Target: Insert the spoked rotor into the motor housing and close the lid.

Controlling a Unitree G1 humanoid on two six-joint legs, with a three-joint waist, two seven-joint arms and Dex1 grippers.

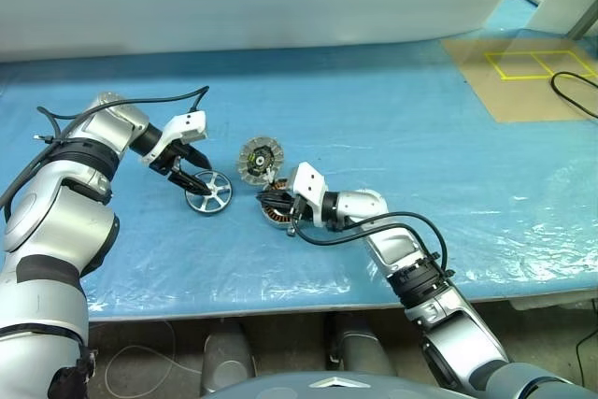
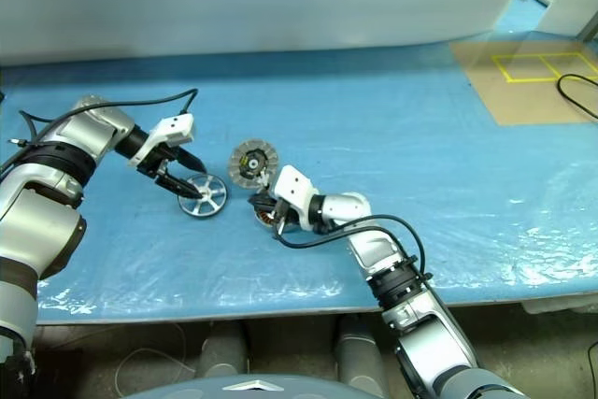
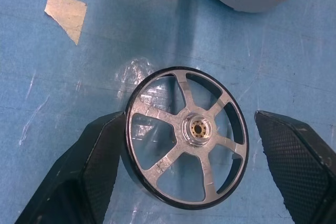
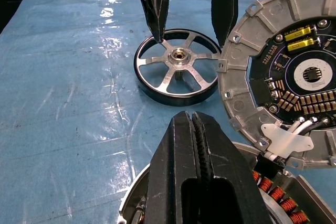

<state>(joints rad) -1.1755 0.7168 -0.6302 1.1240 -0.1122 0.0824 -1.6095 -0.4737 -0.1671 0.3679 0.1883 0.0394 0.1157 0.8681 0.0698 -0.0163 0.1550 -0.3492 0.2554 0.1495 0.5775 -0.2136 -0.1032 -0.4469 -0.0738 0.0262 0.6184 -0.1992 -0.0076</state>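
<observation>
Two spread left gripper fingers straddle the spoked rotor; right gripper pressed together

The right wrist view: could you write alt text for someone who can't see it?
A silver spoked rotor lies flat on a blue plastic-covered table, with the left gripper hanging open above it. In the foreground the right gripper is shut, resting over the motor housing with its copper windings; beside it the ribbed lid leans tilted, showing a circuit board.

- From our head, both eye views look down over the blue surface, sharing mid-frame parts.
- Our wrist views sit close; both catch the spoked rotor.
</observation>
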